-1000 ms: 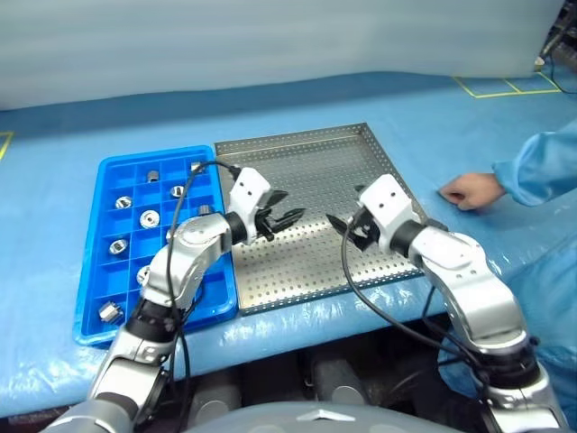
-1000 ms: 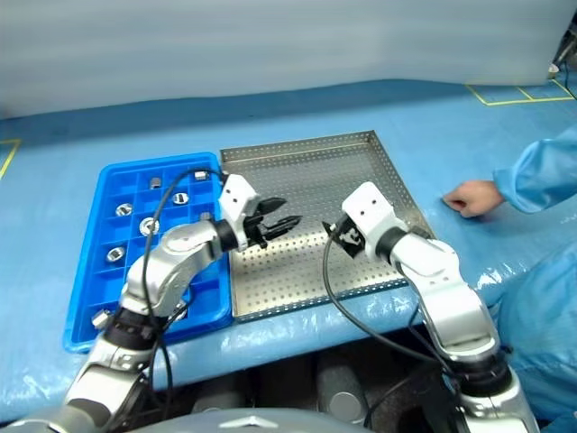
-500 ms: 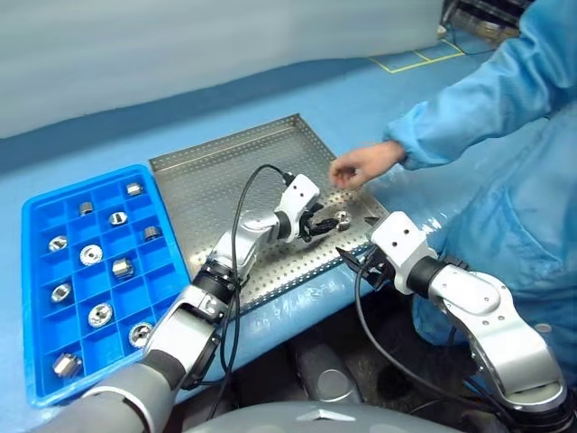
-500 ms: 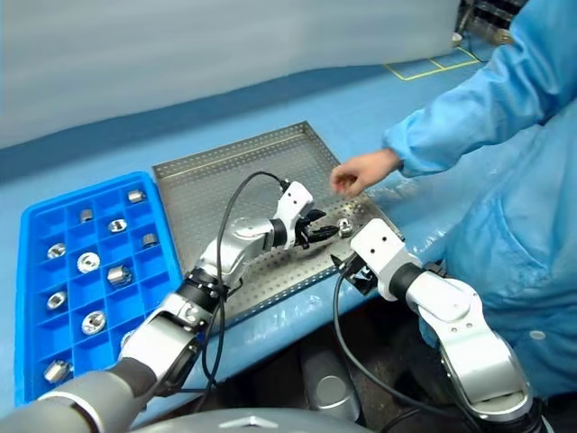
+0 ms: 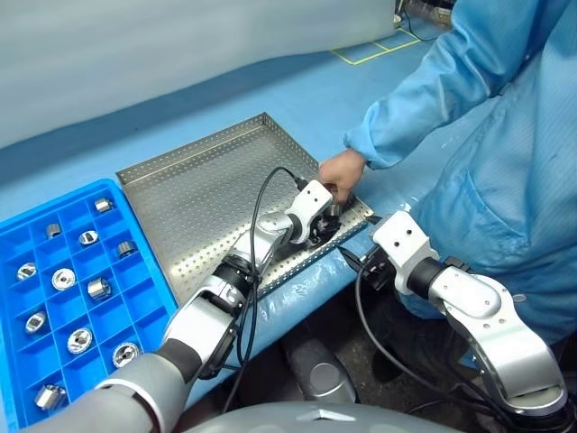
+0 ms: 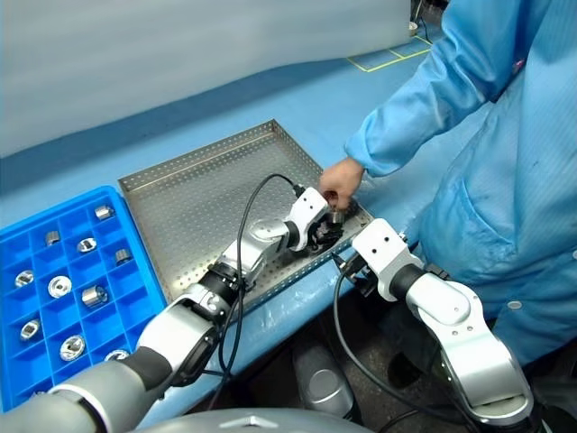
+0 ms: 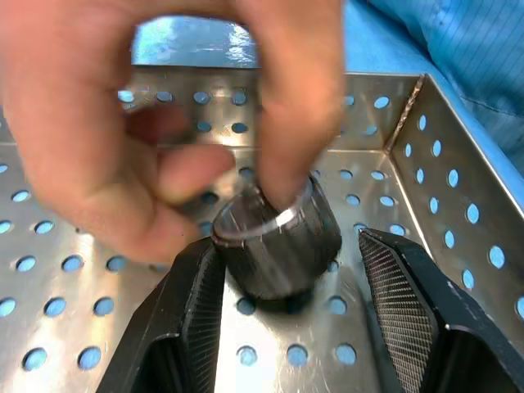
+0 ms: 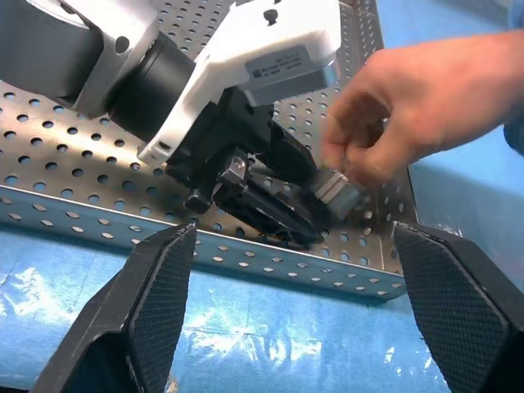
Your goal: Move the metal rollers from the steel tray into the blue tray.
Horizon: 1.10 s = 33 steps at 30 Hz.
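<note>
A metal roller [image 7: 277,237] stood in the steel tray's [image 5: 198,194] near corner, pinched by a person's hand [image 7: 155,115]. The left gripper [image 7: 295,286] straddled it, jaws apart; the right gripper [image 8: 291,270] gaped empty. Likely rigid, heavy, slick; best gripped across its curved sides.

1. The silver-and-white left arm is reaching toward two o'clock, its black two-fingered left gripper [image 7: 282,303] standing parted.
2. The black two-fingered right gripper [image 8: 286,311] is hanging spread wide, pointing toward eleven o'clock.
</note>
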Tool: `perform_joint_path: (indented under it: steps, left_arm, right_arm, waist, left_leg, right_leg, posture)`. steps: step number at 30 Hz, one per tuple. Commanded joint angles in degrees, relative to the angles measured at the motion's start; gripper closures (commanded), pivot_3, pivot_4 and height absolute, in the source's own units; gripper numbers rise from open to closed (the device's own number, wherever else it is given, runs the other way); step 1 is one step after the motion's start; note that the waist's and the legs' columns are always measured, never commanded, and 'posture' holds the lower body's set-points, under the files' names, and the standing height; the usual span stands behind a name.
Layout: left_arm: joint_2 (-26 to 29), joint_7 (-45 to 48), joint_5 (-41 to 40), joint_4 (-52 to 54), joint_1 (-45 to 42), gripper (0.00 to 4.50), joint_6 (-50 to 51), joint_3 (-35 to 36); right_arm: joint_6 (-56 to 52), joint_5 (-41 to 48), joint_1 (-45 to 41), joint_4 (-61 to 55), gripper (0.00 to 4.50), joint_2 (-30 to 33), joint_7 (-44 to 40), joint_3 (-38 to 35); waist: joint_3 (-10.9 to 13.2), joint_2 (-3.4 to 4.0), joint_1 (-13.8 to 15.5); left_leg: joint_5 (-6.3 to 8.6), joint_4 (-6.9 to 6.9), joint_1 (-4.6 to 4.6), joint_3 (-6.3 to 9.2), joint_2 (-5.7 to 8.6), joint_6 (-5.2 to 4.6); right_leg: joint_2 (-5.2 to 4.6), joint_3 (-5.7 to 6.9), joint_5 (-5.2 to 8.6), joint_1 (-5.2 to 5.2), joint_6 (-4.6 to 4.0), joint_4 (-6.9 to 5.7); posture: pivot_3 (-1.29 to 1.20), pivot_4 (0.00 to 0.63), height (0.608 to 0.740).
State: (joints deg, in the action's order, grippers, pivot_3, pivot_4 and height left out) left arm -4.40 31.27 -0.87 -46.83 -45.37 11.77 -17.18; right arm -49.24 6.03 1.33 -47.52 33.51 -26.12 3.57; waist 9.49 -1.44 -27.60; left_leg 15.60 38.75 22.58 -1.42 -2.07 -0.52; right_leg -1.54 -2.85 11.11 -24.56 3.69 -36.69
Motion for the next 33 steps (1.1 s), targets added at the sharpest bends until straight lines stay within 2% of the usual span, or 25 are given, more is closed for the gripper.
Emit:
perform_joint_path:
  steps: [1, 8, 19, 22, 33]
  left_arm:
    - [-0.6, -0.2, 1.2, -1.0, -0.8, 1.69, -1.2, 0.6]
    - [-0.3, -1.3, 1.7, -1.0, -0.6, 1.69, -1.1, 2.1]
    - [3.5, 1.1, 0.2, 7.7, 3.3, 1.69, 2.3, 4.6]
    - [5.0, 2.5, -0.4, 13.4, 5.9, 1.69, 4.4, 4.7]
    - [16.5, 9.9, -7.1, 46.6, 21.0, 1.69, 17.9, 5.4]
  right_arm:
    - [1.0, 0.2, -0.5, -1.9, 0.47, -0.2, 0.8, -0.9]
    - [1.1, 0.2, -1.5, -1.5, 0.47, -0.5, 0.9, 0.0]
    - [2.0, 0.7, -5.3, 1.1, 0.47, -1.3, 0.2, 1.9]
    - [2.6, 0.8, -6.1, 2.0, 0.47, -1.4, 0.0, 2.3]
    - [5.4, 0.2, -9.4, 6.2, 0.47, -2.5, -0.2, 4.2]
  waist:
    - [0.0, 0.00, 0.0]
    - [0.0, -0.01, -0.4]
    - [0.0, -0.02, -0.3]
    - [0.0, -0.02, 0.4]
    - [0.0, -0.04, 3.1]
  left_leg:
    - [0.00, -0.01, 0.00, -0.03, 0.00, -0.01]
    - [0.04, -0.02, -0.01, -0.24, 0.02, -0.06]
    - [0.06, -0.05, -0.05, -0.38, 0.05, -0.12]
    - [0.07, -0.10, -0.07, -0.41, 0.06, -0.13]
    - [0.07, -0.21, -0.41, -0.55, 0.05, -0.13]
  right_leg:
    - [0.00, -0.03, 0.00, 0.00, 0.01, 0.00]
    - [0.00, -0.23, -0.02, 0.00, 0.06, 0.00]
    - [0.02, -0.41, -0.06, -0.01, 0.17, -0.02]
    - [0.02, -0.46, -0.07, -0.03, 0.20, -0.02]
    - [0.05, -0.70, -0.08, -0.13, 0.23, -0.09]
  posture:
    - [-0.54, 0.150, 0.740]
    - [-0.52, 0.150, 0.740]
    - [-0.45, 0.150, 0.740]
    - [-0.43, 0.150, 0.740]
    - [-0.37, 0.150, 0.740]
